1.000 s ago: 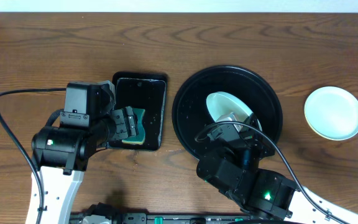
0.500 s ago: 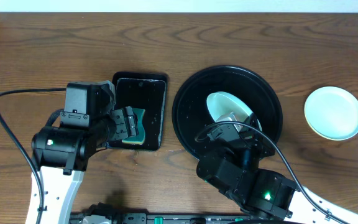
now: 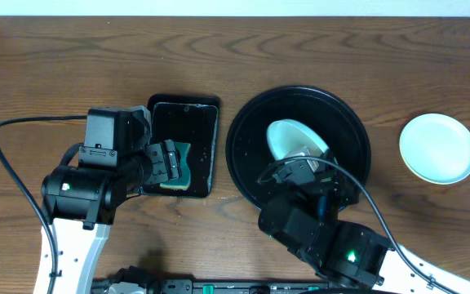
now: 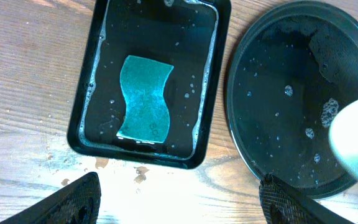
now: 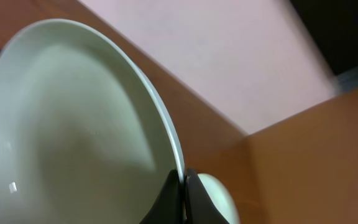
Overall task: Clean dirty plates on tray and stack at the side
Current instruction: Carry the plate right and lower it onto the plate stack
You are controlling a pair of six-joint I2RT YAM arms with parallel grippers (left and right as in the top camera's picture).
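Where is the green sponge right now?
In the left wrist view, the sponge lies flat in the wet rectangular black tray, just left of the big round tray.

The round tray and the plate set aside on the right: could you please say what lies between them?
Only bare wooden table, as the overhead view shows.

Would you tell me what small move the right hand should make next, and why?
Probably carry the plate rightward off the tray, toward the side plate. The right hand is shut on its rim and holds it tilted above the tray. The face in view shows no smear, and the sponge lies in the small tray under the open left hand.
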